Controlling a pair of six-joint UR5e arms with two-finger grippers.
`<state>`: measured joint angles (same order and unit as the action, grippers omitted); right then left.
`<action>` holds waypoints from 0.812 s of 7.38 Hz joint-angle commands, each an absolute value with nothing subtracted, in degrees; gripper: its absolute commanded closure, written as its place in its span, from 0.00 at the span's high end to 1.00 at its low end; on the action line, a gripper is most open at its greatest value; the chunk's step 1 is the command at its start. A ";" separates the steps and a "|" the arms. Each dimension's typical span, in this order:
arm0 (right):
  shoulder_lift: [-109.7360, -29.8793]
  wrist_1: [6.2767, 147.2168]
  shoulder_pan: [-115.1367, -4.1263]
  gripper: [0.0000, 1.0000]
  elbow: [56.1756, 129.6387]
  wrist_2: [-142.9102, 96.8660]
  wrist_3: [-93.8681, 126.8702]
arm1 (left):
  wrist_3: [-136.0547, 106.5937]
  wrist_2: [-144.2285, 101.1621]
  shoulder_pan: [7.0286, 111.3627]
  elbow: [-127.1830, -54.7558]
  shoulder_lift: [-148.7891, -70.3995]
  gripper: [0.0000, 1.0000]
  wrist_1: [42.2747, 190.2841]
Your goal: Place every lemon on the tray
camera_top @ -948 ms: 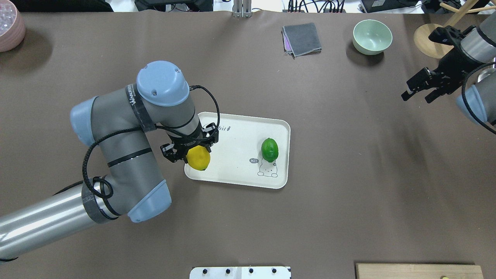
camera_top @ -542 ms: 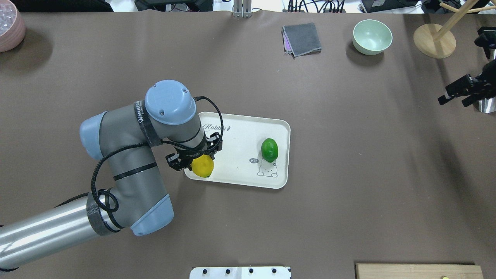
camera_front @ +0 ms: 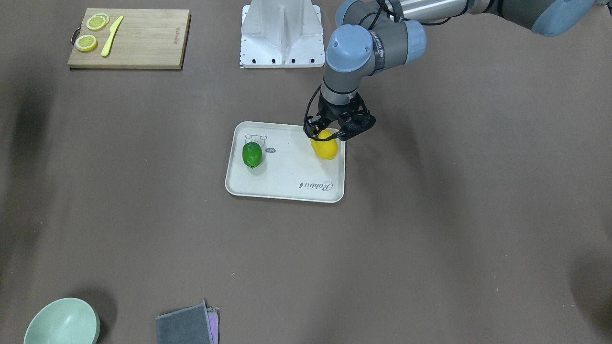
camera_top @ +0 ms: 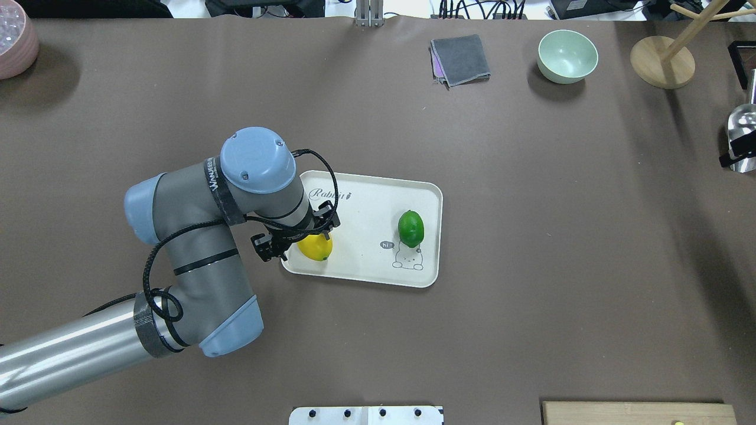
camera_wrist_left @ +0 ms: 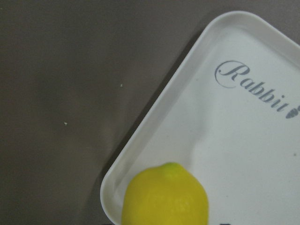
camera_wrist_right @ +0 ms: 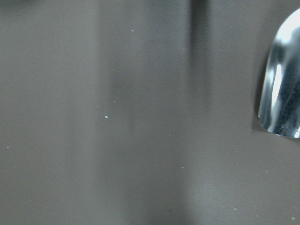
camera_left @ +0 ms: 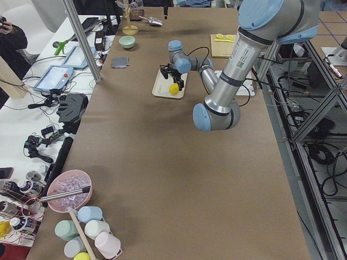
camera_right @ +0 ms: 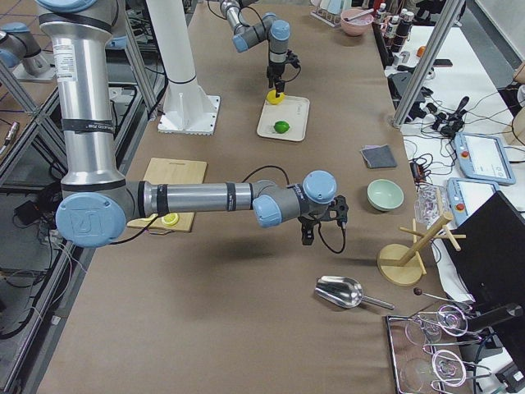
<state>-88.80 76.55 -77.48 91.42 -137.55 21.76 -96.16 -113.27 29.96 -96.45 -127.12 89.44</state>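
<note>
A brown matte tabletop [camera_top: 531,248] fills every view; near its middle lies the cream-white rounded rectangular tray [camera_top: 360,215], and on it, touching the cartoon animal drawing, rests the glossy green oval lemon [camera_top: 410,228]. The bright yellow oval lemon [camera_top: 317,248] sits low in the tray's corner nearest the robot, on its left side, just inside the rim; the left gripper [camera_front: 328,137] stands upright over it, jaws wide and still opening to let go of the fruit, though the wrist view shows no fingers. The right gripper [camera_right: 318,228] hangs well apart, near a shiny metal scoop [camera_right: 340,290]; its jaws stand fully open.

We judge this the last step, the set-down of the second fruit; what remains is to take care with the jaws already spread wide, since an oval fruit beside a rim may roll, and then to lift straight up clear of it.

Against the overhead frames of under a second ago, the yellow fruit has moved from above the rim to further inside and lower; the right arm has drawn back almost out of that view; the green fruit has not stirred.
</note>
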 commanded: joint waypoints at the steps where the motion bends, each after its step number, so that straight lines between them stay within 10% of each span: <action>1: -89.56 84.26 -79.97 1.00 93.86 -133.34 21.54 | -95.89 -113.81 32.24 -97.20 -127.09 0.98 89.13; 6: -91.84 95.66 -84.63 1.00 98.50 -132.28 9.62 | -69.33 -129.01 54.27 -99.40 -120.52 0.98 79.83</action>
<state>-91.63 90.81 -83.23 96.62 -132.31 13.39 -78.27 -126.05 48.19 -98.54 -122.79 83.43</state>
